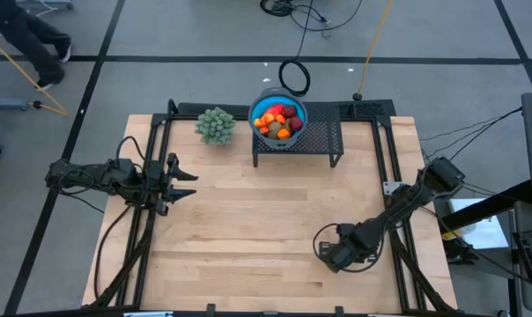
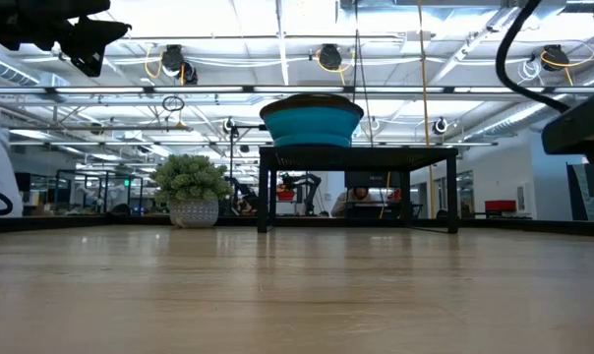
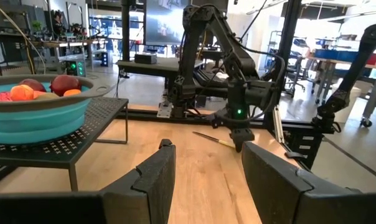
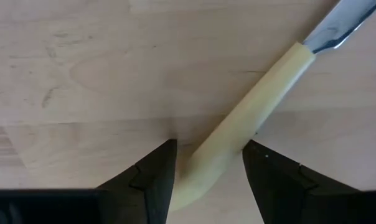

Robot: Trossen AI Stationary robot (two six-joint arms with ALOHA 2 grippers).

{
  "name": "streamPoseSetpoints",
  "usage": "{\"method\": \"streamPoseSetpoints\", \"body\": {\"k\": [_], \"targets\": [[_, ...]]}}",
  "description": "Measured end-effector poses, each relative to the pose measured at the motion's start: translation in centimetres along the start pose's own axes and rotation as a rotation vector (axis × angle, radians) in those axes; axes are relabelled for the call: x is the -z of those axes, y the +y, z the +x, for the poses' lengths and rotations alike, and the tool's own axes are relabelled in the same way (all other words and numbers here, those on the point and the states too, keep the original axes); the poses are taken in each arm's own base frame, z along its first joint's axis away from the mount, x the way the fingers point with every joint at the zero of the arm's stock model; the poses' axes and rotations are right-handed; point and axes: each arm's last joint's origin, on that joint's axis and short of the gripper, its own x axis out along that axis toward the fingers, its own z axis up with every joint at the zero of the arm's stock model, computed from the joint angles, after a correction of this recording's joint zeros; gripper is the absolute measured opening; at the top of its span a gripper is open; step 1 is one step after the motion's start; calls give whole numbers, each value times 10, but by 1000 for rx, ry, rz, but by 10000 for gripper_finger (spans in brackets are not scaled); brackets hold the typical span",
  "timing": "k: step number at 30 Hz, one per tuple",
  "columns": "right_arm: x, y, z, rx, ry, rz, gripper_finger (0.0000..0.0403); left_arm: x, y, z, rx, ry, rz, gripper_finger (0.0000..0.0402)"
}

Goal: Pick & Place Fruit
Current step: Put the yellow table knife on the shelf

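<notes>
Your right pincer [image 4: 206, 163], fingers apart astride the knife handle [image 4: 250, 118], risks grabbing it instead of fruit [image 1: 278, 121].

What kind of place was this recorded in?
Probably a robotics lab or workshop hall: an open ceiling with hanging lights, cables on the grey floor, and workbenches with more equipment beyond the wooden table.

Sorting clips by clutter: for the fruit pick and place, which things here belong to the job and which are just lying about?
Belongs to the job:
- fruit, piled in the bowl
- blue bowl, on the black mesh stand

Just lying about:
- green bushy plant, beside the stand
- knife with pale yellowish handle, flat on the table, its handle end between the open right pincer's fingers
</notes>
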Motion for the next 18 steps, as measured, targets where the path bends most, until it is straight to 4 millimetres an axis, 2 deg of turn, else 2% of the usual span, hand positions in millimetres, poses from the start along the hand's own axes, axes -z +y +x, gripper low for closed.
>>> {"method": "streamPoseSetpoints", "body": {"k": [8,18], "targets": [[0,3,8,15,2,4,178,0,0,0,0,0,-3,184],[-2,3,9,22,-13,-5,129,0,0,0,1,0,-17,184]]}}
